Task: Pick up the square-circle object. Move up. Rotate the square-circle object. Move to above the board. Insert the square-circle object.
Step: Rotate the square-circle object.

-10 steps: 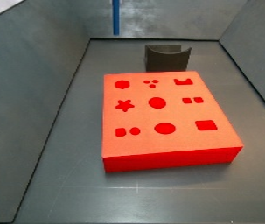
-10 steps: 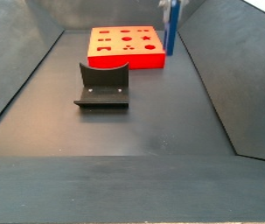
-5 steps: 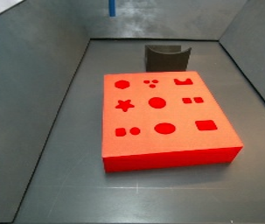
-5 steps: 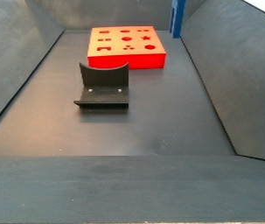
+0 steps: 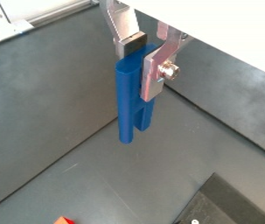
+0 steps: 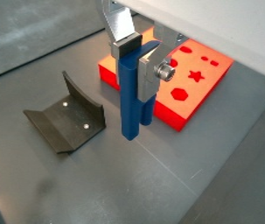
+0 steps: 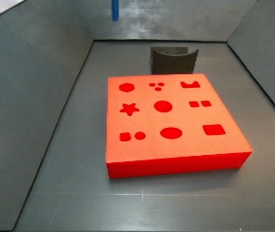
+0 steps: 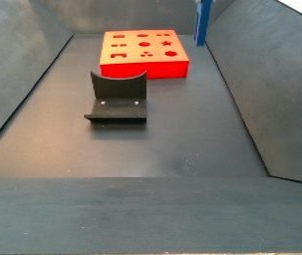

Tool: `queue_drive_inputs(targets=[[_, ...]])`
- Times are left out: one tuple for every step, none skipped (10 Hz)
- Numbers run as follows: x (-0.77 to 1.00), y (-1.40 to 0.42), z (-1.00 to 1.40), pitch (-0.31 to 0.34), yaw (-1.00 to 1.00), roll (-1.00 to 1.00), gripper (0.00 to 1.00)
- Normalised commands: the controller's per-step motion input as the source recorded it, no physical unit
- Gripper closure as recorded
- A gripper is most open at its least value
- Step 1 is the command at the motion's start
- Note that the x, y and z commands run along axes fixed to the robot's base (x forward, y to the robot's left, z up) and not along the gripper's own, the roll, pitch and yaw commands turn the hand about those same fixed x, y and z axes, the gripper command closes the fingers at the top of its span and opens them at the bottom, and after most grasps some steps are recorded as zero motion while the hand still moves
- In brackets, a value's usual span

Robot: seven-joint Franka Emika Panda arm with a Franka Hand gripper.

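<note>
Dark grey worktop, walled sides. Pincer up high, pinching square-circle object w/ its long body hanging down, off beyond the board. Risk: peg slips or twists during rotation, then misses its cut-out.

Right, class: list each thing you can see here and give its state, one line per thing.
gripper: shut on the square-circle object, raised off the floor.
square-circle object: held, hanging down between the fingers, clear of the floor.
board: flat on the floor, cut-outs all empty.
fixture: standing on the floor, empty.
</note>
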Motion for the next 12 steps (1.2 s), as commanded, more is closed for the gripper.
queue_drive_inputs(targets=[[0.01,0.00,-1.00,-0.042,-0.08,0.02,1.00],[0.01,0.00,-1.00,-0.031,-0.06,0.01,1.00],[0.02,0.01,-1.00,-0.034,-0.05,0.01,1.00],[0.02,0.01,-1.00,-0.042,-0.04,0.00,1.00],[0.02,0.01,-1.00,-0.046,-0.04,-0.01,1.00],[0.02,0.01,-1.00,-0.053,-0.04,-0.02,1.00],[0.02,0.01,-1.00,-0.052,-0.03,-0.02,1.00],[0.02,0.01,-1.00,-0.053,-0.03,-0.03,1.00],[0.02,0.01,-1.00,-0.056,-0.03,-0.04,1.00],[0.03,0.01,-1.00,-0.056,-0.03,-0.05,1.00],[0.03,0.01,-0.90,-0.059,-0.02,-0.06,1.00],[0.02,0.00,-0.71,-0.058,-0.02,-0.07,1.00]])
